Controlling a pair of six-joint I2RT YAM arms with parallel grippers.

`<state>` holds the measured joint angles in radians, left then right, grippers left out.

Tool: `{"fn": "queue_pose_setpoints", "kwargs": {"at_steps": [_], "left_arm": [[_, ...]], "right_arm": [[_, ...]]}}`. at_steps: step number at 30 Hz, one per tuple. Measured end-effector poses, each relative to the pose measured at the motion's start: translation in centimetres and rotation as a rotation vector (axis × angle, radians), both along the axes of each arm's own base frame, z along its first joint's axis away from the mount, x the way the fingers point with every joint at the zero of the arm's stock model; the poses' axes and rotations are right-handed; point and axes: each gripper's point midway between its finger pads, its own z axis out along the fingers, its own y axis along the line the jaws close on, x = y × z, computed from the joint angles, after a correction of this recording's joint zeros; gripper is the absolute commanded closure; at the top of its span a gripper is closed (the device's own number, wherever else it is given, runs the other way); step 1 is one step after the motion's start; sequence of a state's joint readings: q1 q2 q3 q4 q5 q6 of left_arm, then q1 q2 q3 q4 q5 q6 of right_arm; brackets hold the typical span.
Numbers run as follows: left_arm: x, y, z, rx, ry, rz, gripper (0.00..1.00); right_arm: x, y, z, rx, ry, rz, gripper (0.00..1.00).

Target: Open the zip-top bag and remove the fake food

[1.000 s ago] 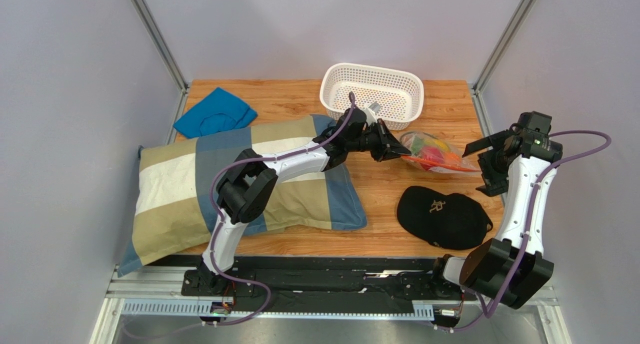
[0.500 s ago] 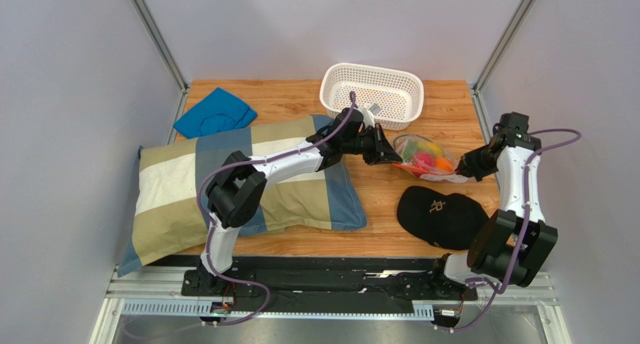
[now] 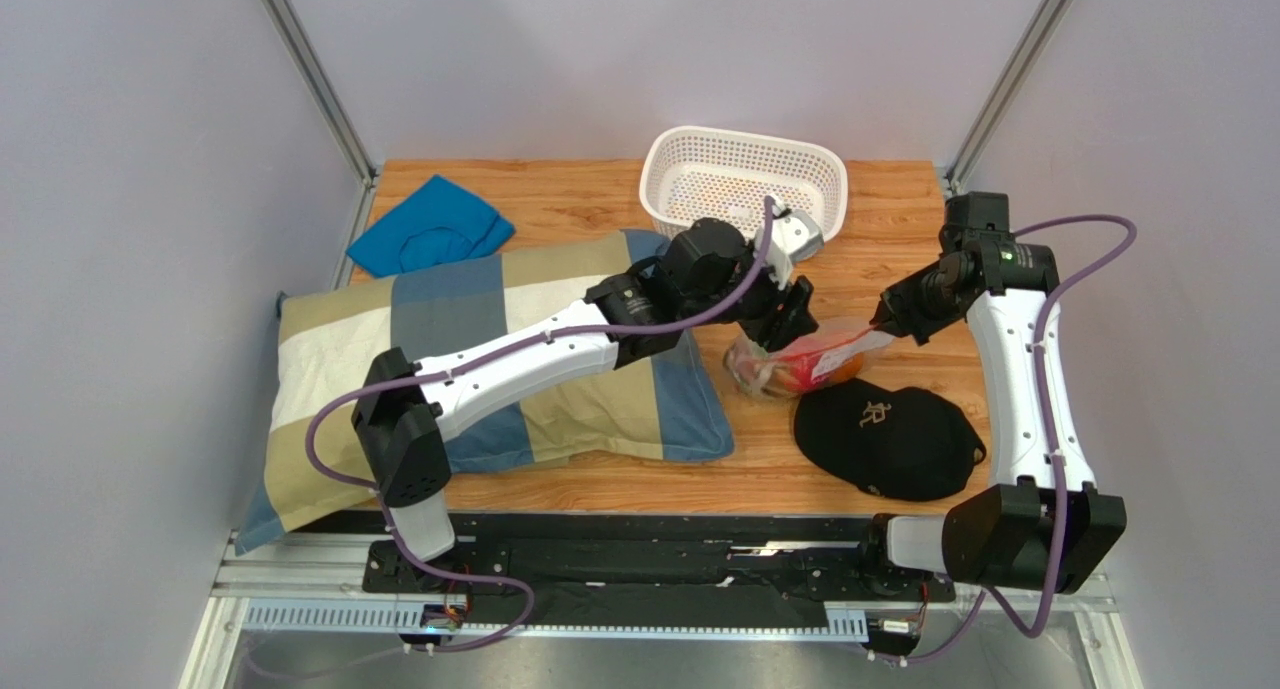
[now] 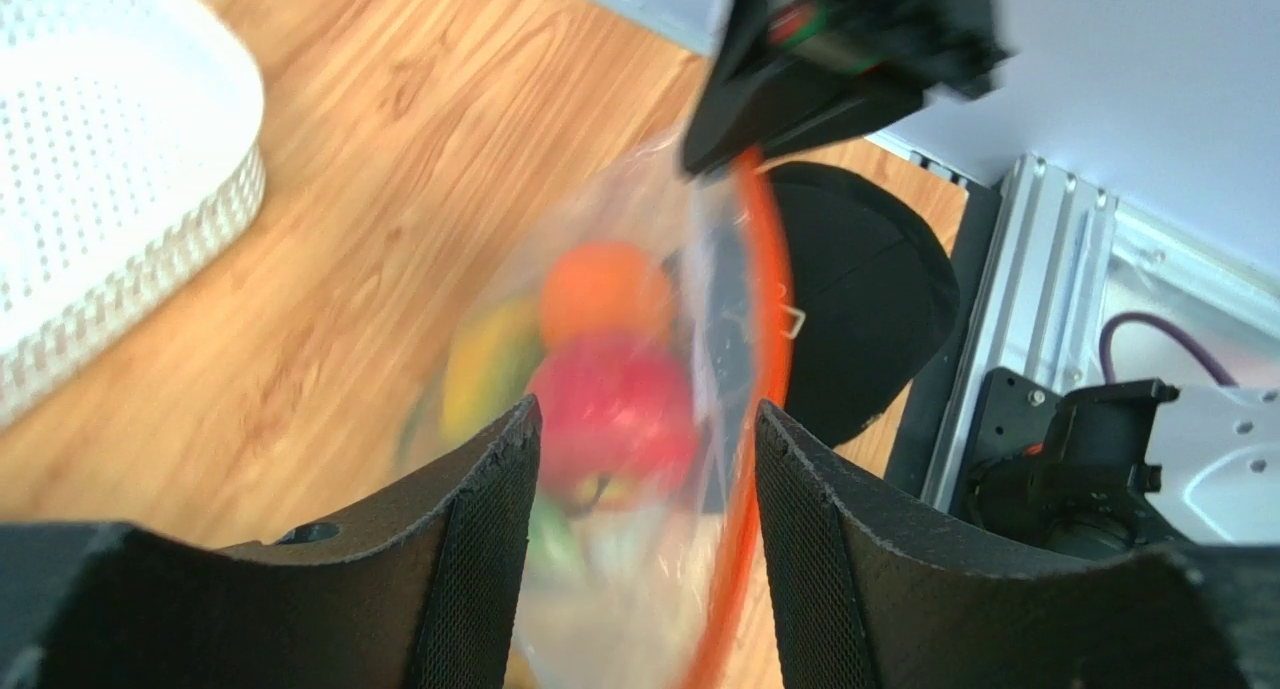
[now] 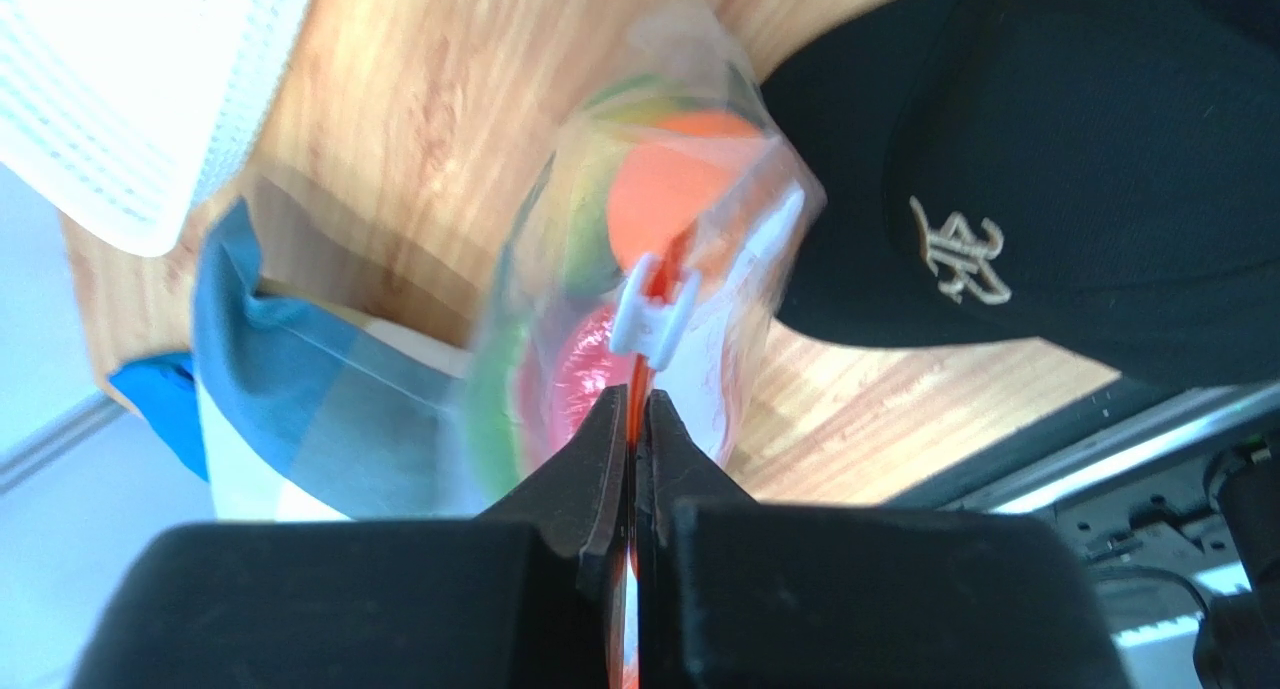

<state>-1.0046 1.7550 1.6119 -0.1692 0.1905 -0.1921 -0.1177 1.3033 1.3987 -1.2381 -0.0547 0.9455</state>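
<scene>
The zip-top bag (image 3: pixel 793 364) is clear plastic with an orange-red zip strip (image 4: pixel 768 344) and hangs tilted over the wood beside the pillow. Fake food shows through it: a red apple (image 4: pixel 613 404), an orange (image 5: pixel 676 187) and green and yellow pieces. My right gripper (image 3: pixel 887 323) is shut on the zip strip (image 5: pixel 642 382), just below its white slider (image 5: pixel 655 308). My left gripper (image 4: pixel 646 437) is open, its fingers (image 4: pixel 484 539) above the bag's body without pinching it. The bag's image is blurred.
A black cap (image 3: pixel 887 436) lies right under the bag's near side. A white perforated basket (image 3: pixel 747 188) stands at the back. The striped pillow (image 3: pixel 496 359) fills the left, with a blue cloth (image 3: pixel 430 226) behind it. The table's right edge and rail are beside the right arm.
My right gripper came in open and shut on the zip strip. My left gripper let go and opened. The bag shifted toward the near left, by the pillow's corner.
</scene>
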Motion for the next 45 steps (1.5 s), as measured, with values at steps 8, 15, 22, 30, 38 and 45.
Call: {"fn": "queue_pose_setpoints", "kwargs": {"at_steps": [8, 15, 22, 30, 38, 45], "left_arm": [[-0.9, -2.3, -0.2, 0.031, -0.121, -0.097, 0.36], [-0.9, -5.1, 0.8, -0.028, -0.139, -0.195, 0.35], [-0.7, -7.9, -3.4, 0.021, -0.070, -0.268, 0.55], [2.2, -6.4, -6.5, 0.108, -0.010, -0.210, 1.00], [6.6, -2.3, -6.5, -0.014, 0.161, -0.237, 1.00], [5.2, -1.2, -5.5, -0.120, 0.298, -0.375, 1.00]], "right_arm": [[-0.8, 1.2, -0.3, -0.001, 0.046, 0.032, 1.00], [-0.3, 1.5, -0.1, 0.023, 0.049, 0.018, 0.99], [0.5, 2.2, 0.5, 0.060, 0.041, 0.021, 0.89], [1.6, 2.3, 1.8, 0.017, -0.050, 0.156, 0.08], [2.7, -0.5, 4.9, -0.196, -0.430, 0.471, 0.05], [1.8, 0.0, 3.3, -0.256, -0.827, 0.663, 0.06]]}}
